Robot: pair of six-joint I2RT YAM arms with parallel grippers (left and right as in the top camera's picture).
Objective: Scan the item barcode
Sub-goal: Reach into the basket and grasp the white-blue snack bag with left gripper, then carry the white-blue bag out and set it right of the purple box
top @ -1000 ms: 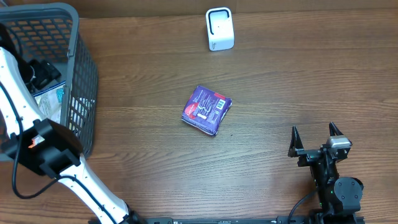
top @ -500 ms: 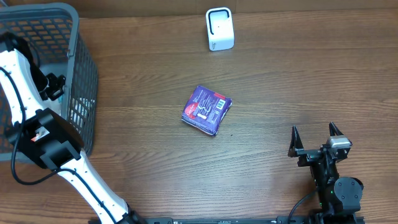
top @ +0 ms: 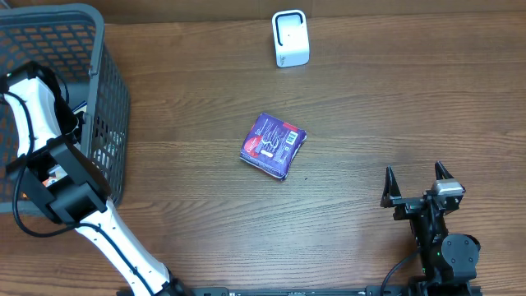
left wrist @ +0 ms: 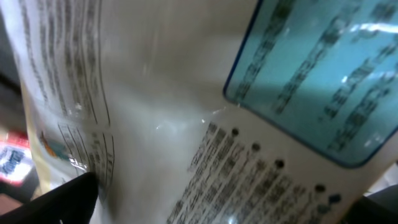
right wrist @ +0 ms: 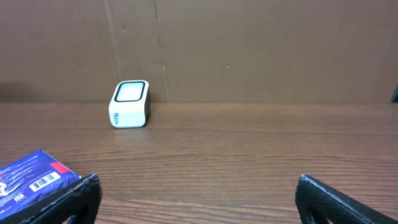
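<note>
hovering wide-spread, left end effector (left wrist: 217, 205) close over white pouch (left wrist: 174, 124); purple packet (top: 274, 145) well apart

purple packet (top: 273, 145) | flat, barcode up, mid-table | white scanner (top: 290, 39) | upright, far edge

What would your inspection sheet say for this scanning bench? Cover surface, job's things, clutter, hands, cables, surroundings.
Surface: wood table.
Job's things: purple pack mid-table, barcode up; white scanner at the far edge; white pouch in the basket.
Clutter: grey basket at left.
Hands: left hand open, in the basket, close to the pouch; right hand open, empty.
Cables: black cable looped at the left.
Surroundings: brown board behind.
</note>
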